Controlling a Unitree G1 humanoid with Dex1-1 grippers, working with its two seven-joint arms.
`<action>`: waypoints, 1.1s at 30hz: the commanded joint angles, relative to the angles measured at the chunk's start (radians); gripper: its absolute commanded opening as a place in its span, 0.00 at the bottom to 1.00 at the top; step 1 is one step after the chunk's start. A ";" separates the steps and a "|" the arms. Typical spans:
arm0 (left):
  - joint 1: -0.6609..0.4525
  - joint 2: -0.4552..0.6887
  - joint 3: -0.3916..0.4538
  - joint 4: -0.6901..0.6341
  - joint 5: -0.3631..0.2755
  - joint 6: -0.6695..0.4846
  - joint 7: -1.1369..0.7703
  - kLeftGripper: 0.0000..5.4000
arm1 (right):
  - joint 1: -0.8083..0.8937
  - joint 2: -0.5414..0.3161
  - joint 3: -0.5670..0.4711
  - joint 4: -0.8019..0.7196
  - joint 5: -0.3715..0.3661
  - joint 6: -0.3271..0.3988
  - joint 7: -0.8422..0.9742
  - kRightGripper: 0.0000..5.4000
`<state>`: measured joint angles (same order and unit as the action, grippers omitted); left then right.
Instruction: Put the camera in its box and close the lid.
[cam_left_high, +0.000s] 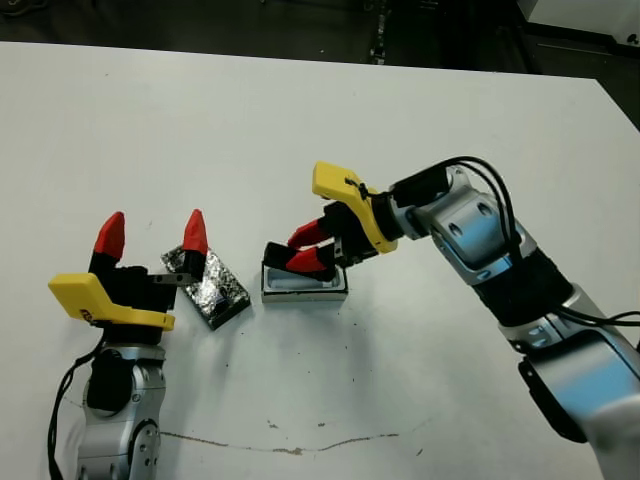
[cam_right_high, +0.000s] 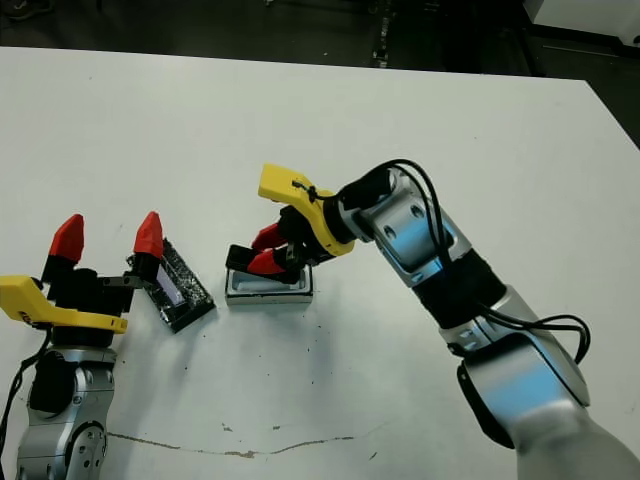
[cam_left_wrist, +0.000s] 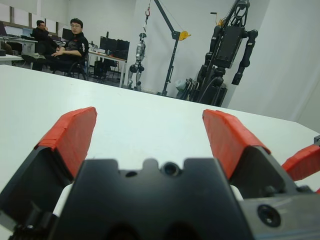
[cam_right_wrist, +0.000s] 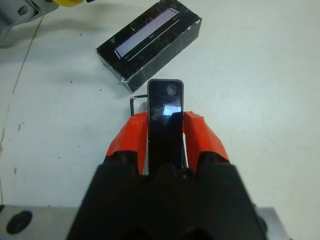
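My right gripper (cam_left_high: 291, 252) is shut on the camera (cam_right_wrist: 165, 111), a glossy black bar gripped edgewise between the red fingers (cam_right_wrist: 131, 141). It holds the camera low over the box (cam_left_high: 303, 292), a shallow white-rimmed tray near the table's middle; whether the two touch I cannot tell. In the right wrist view the gripper hides nearly all of the box. The lid (cam_left_high: 214, 288), black with crinkled foil, lies flat on the table left of the box. My left gripper (cam_left_high: 152, 238) stands open just left of the lid, with one red fingertip (cam_left_high: 195, 232) over the lid's near end and nothing between its fingers.
The white table (cam_left_high: 420, 130) stretches wide behind and to the right. A thin crack line (cam_left_high: 300, 447) runs along its front. Beyond the far edge, the left wrist view shows seated people (cam_left_wrist: 70, 47) and parked robots (cam_left_wrist: 227, 47).
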<state>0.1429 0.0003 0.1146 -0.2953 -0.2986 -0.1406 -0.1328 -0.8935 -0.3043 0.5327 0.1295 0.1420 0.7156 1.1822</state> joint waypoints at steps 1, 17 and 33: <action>0.011 0.001 -0.001 0.006 0.009 0.005 0.003 1.00 | 0.020 -0.016 0.005 -0.007 0.005 0.019 0.005 0.31; 0.010 0.001 0.000 0.014 0.007 -0.005 0.000 1.00 | 0.040 -0.036 0.025 -0.001 -0.039 -0.042 -0.007 0.31; 0.014 0.000 0.000 0.005 0.007 0.002 0.005 1.00 | 0.052 -0.046 0.063 0.022 -0.083 -0.131 0.023 0.31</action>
<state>0.1438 -0.0002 0.1144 -0.2915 -0.3012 -0.1422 -0.1328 -0.8572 -0.3206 0.5859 0.1352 0.0777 0.5833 1.1964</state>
